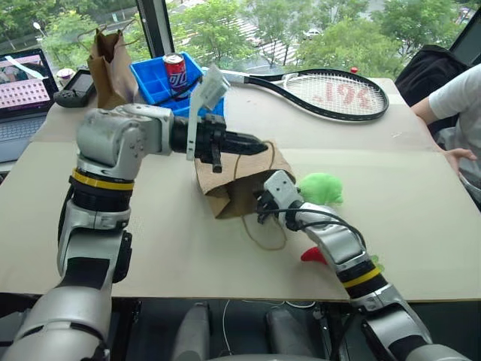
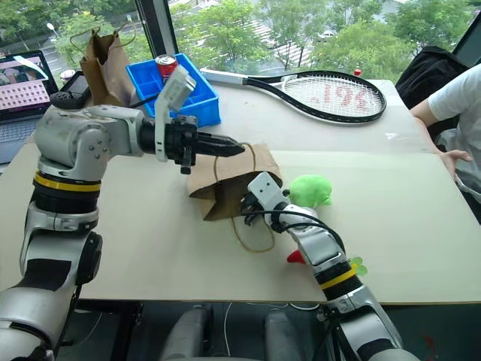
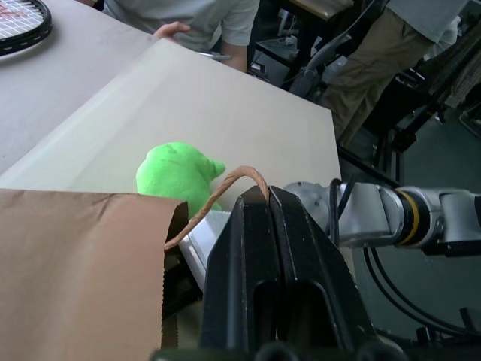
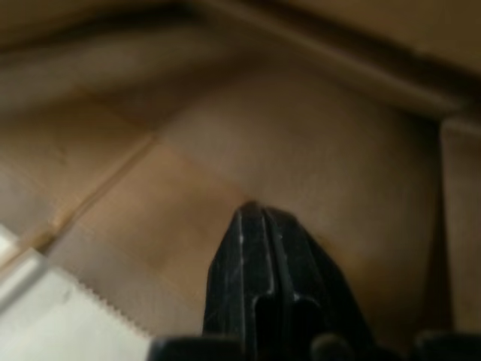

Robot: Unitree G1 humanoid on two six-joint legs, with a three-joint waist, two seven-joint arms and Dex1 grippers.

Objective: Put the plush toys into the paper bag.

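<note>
Holding the twine handle [image 3: 233, 180] of the paper bag [image 1: 225, 188] with my left tool [image 1: 259, 144], fingers pressed together on the loop, I have the bag's mouth lifted and facing my right side. My right tool [image 1: 261, 204] sits at that mouth with its fingers together and nothing between them; its wrist view looks onto brown paper, so I judge its tip is inside the opening, spreading it or checking the room. Neither plush toy is in the bag as far as I can see. The green plush toy [image 1: 322, 188] lies on the surface just beside the bag's mouth, close against my right wrist. The red chili plush toy [image 1: 313, 256] lies nearer to me, partly hidden under my right forearm, its green leaf end showing on the far side of the arm. So the bag is prepared and held open, and both toys remain to be picked up and put in, the green one being the closer
</note>
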